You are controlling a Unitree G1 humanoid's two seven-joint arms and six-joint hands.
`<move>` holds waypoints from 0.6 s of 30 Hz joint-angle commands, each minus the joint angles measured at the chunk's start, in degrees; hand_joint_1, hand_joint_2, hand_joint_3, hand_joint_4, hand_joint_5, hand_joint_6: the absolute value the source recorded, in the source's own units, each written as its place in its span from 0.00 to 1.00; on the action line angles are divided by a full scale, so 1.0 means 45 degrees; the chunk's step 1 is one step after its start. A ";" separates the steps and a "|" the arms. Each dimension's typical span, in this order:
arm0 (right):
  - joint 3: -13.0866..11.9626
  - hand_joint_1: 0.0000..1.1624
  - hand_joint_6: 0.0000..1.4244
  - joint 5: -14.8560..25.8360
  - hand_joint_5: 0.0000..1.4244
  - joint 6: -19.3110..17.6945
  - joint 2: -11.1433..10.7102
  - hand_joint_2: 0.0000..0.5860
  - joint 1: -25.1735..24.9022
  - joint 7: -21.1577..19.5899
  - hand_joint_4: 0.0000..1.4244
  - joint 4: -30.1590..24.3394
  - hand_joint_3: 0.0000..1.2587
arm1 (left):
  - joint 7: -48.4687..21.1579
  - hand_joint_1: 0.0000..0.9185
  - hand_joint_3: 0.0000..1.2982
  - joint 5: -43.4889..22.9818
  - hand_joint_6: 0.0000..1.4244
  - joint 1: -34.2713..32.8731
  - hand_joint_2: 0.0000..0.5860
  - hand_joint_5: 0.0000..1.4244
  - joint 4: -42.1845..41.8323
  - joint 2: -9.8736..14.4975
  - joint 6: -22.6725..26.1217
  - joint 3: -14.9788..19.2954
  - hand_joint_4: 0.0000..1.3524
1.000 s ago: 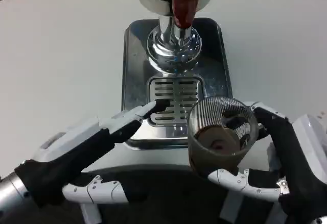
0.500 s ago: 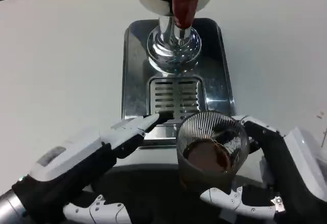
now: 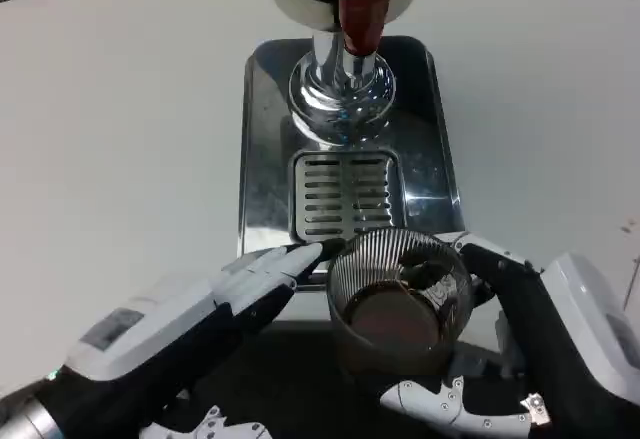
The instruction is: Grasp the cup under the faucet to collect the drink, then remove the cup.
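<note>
Fingers of our right hand wrap the ribbed glass cup, which holds brown drink and is held in the air short of the steel drip tray. Our left hand lies flat beside the cup, empty, fingers stretched toward the tray's near edge. On the white table beyond, the grille lies bare beneath the chrome faucet with its red handle.

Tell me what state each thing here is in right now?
Ribbed clear glass cup: upright, holding brown drink, off the grate, held.
Right hand: grips the cup.
Left hand: holds nothing, fingers stretched toward the cup.
Chrome faucet with red handle: no stream visible.
Slotted metal drip tray: nothing standing on the grate.
</note>
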 commanded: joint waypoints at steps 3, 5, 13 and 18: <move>0.0052 0.83 1.00 0.0125 0.90 -0.0551 0.0038 0.37 -0.0071 0.0167 0.88 -0.0293 0.76 | 0.0298 0.00 0.00 0.0196 0.00 0.0178 0.07 0.00 -0.0125 0.0018 0.0168 -0.0001 0.00; 0.0059 0.83 1.00 0.0121 0.90 -0.0547 0.0061 0.37 -0.0064 0.0189 0.88 -0.0303 0.76 | 0.0340 0.00 0.00 0.0230 0.00 0.0170 0.07 0.00 -0.0077 0.0026 0.0177 0.0019 0.00; 0.0166 0.84 1.00 0.0029 0.90 -0.0522 0.0103 0.35 -0.0063 0.0219 0.88 -0.0368 0.76 | 0.0523 0.00 0.00 0.0502 0.00 0.0107 0.07 0.00 0.0059 0.0022 0.0230 0.0041 0.00; 0.0256 0.84 1.00 0.0001 0.89 -0.0493 0.0155 0.35 -0.0112 0.0258 0.88 -0.0362 0.76 | 0.0662 0.00 0.00 0.0652 0.00 0.0119 0.07 0.00 0.0134 0.0053 0.0313 0.0116 0.00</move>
